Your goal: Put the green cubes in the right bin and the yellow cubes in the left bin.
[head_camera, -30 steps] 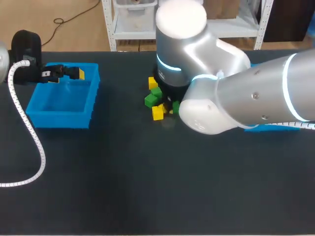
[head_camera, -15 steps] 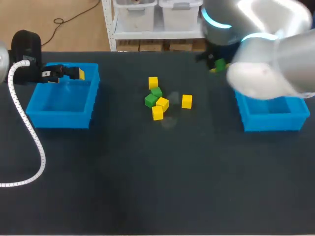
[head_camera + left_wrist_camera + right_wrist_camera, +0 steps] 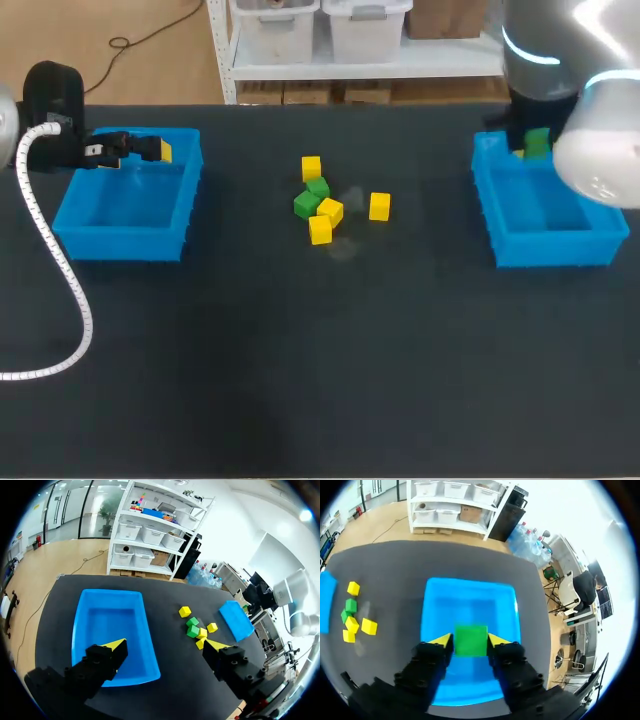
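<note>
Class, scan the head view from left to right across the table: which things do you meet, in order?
left bin → cluster of green and yellow cubes → lone yellow cube → right bin

The head view looks down from above and behind, taking in most of the surface (image 3: 300, 380). The left wrist view hangs high over the left bin (image 3: 112, 625) near the left edge and faces obliquely across to the right bin (image 3: 236, 620). The right wrist view sits close above that bin, facing almost straight down. All three share the cube cluster (image 3: 322, 203) mid-surface.
</note>
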### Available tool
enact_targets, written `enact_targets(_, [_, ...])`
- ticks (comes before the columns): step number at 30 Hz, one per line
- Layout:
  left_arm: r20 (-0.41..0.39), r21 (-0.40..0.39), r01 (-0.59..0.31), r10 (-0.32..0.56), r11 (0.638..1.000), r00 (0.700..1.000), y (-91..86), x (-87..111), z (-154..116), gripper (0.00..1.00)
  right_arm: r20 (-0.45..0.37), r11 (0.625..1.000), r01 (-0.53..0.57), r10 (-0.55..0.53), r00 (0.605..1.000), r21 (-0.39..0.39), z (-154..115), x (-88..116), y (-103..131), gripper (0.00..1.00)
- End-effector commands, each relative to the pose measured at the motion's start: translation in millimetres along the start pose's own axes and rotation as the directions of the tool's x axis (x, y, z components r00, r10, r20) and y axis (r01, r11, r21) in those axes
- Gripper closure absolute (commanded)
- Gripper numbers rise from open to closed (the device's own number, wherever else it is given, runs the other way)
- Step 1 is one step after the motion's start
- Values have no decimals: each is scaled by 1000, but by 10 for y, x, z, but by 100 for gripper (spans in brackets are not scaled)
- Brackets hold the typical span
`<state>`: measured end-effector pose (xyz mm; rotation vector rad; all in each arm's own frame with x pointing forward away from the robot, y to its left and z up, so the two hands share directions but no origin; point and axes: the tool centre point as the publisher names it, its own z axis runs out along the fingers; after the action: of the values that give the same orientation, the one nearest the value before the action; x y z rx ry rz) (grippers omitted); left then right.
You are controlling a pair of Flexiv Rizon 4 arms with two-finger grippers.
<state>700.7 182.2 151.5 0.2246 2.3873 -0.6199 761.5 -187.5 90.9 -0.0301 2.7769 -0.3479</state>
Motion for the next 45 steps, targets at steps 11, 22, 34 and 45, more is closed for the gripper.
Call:
enact_targets(11, [6, 11, -2, 2, 1000, 1000, 22, 12, -2, 0, 151, 981, 164, -148, 977, -104, -300, -194, 844, 0])
enact_targets(22, [6, 11, -2, 2, 1000, 1000, 22, 12, -2, 0, 239, 861, 464, -415, 878, -208, -614, -223, 2143, 0])
enact_targets(34, [6, 11, -2, 2, 1000, 1000, 22, 12, -2, 0, 277, 760, 604, -543, 793, -239, -743, -119, 2757, 0])
enact_targets(45, [6, 11, -2, 2, 1000, 1000, 22, 12, -2, 0, 237, 675, 673, -631, 739, -300, -645, -61, 3032, 0])
